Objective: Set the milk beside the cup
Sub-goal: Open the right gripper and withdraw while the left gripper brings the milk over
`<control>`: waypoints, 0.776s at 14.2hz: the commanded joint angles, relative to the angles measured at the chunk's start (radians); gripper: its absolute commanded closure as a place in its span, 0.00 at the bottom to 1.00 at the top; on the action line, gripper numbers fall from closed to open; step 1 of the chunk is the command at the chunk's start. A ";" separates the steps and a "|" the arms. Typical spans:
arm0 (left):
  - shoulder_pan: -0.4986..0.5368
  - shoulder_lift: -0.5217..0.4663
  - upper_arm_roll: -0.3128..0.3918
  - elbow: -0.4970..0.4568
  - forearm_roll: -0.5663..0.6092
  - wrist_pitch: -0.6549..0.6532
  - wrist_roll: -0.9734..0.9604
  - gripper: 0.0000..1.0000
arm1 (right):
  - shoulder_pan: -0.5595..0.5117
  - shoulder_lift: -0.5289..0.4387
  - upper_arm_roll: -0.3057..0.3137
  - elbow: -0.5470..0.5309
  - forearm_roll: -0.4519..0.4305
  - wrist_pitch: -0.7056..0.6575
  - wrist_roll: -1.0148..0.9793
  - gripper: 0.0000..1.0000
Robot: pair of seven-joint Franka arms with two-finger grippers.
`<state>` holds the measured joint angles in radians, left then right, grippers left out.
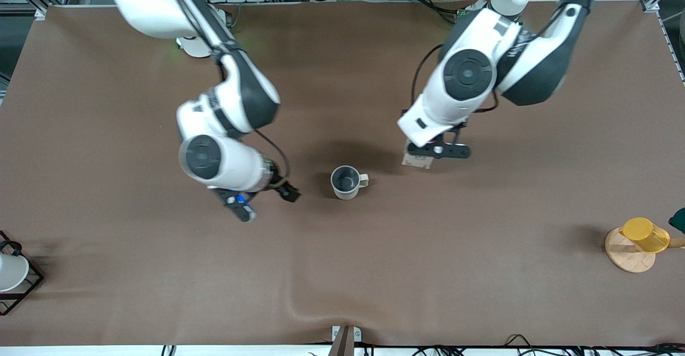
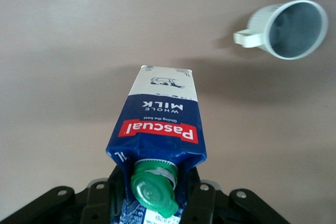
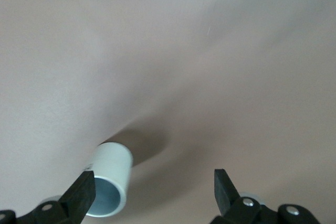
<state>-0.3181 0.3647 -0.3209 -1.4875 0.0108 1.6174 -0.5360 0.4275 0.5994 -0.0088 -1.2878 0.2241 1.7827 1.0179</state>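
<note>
The milk (image 1: 416, 159) is a dark blue and white carton with a green cap and a red label band, best seen in the left wrist view (image 2: 160, 121). My left gripper (image 1: 436, 151) (image 2: 155, 195) is shut on its top. It holds the carton high over the cloth, apart from the cup, toward the left arm's end. The cup (image 1: 347, 181) (image 2: 291, 29) is a cream mug with a grey-blue inside. It stands upright at mid table, handle toward the milk. My right gripper (image 1: 265, 198) (image 3: 152, 192) is open and empty, beside the cup toward the right arm's end.
A yellow cup (image 1: 645, 234) sits on a round wooden stand (image 1: 627, 254) at the left arm's end. A plain white cup (image 1: 9, 271) (image 3: 111, 184) sits in a black wire rack at the right arm's end. The brown cloth wrinkles near the front edge (image 1: 316, 308).
</note>
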 commanded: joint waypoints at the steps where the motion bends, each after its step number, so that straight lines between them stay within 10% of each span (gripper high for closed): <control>1: -0.074 0.094 0.005 0.125 -0.015 -0.021 -0.065 0.52 | -0.090 -0.073 0.013 -0.033 -0.067 -0.077 -0.163 0.00; 11: -0.202 0.229 0.017 0.190 -0.012 0.130 -0.168 0.53 | -0.449 -0.159 0.012 -0.084 -0.207 -0.157 -0.903 0.00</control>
<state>-0.4850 0.5623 -0.3169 -1.3439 0.0093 1.7401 -0.6867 0.0043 0.5091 -0.0209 -1.3337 0.0436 1.6375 0.1638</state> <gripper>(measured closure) 0.524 0.000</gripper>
